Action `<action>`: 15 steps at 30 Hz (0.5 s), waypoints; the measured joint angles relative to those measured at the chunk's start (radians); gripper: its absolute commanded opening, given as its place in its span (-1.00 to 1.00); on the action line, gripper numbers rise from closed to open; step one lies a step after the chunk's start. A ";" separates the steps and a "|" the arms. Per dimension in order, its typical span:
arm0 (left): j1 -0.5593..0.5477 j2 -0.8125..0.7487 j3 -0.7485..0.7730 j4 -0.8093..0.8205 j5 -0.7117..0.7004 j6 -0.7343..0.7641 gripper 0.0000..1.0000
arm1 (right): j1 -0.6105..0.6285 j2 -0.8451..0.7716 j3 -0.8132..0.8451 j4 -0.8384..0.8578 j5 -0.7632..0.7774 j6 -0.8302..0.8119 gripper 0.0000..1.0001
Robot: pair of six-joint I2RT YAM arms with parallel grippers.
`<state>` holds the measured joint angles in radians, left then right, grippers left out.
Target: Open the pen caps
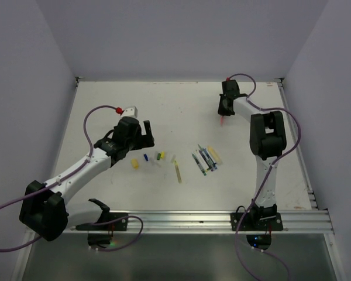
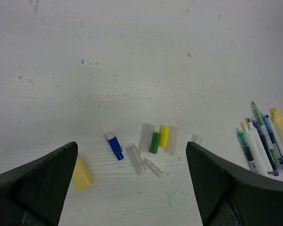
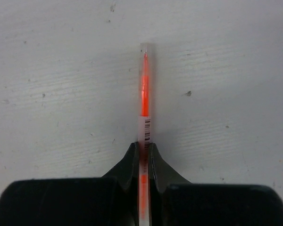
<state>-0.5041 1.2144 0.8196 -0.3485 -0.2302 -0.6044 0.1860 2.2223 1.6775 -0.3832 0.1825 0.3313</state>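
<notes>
Loose pen caps lie below my open left gripper [image 2: 132,188]: a stubby yellow cap [image 2: 81,174] by the left finger, a blue one [image 2: 115,146], a green one [image 2: 154,142], a small yellow one [image 2: 164,136] and several clear ones [image 2: 136,159]. None is between the fingers. Uncapped pens [image 2: 262,146] lie bunched to the right, seen from above as a pen cluster [image 1: 206,159]. At the far right my right gripper [image 3: 144,146] is shut on a thin orange-red pen [image 3: 145,94], which points straight ahead just above the table. Its far end is clear plastic.
A yellow-green pen [image 1: 178,171] lies alone between the caps and the pen cluster. The white table [image 1: 164,105] is walled at the back and both sides. An aluminium rail [image 1: 193,219] runs along the near edge.
</notes>
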 measured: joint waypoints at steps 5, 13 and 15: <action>0.000 -0.011 0.000 0.051 0.073 0.001 1.00 | 0.016 -0.089 -0.132 0.052 -0.102 -0.032 -1.00; 0.000 -0.085 -0.001 0.206 0.210 -0.011 0.96 | 0.173 -0.442 -0.435 0.203 -0.288 -0.042 -1.00; 0.000 -0.090 -0.001 0.247 0.251 -0.015 0.94 | 0.222 -0.544 -0.499 0.260 -0.330 -0.038 -1.00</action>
<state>-0.5041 1.1244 0.8185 -0.1013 0.0212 -0.6197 0.4076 1.6783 1.1782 -0.1234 -0.1478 0.2932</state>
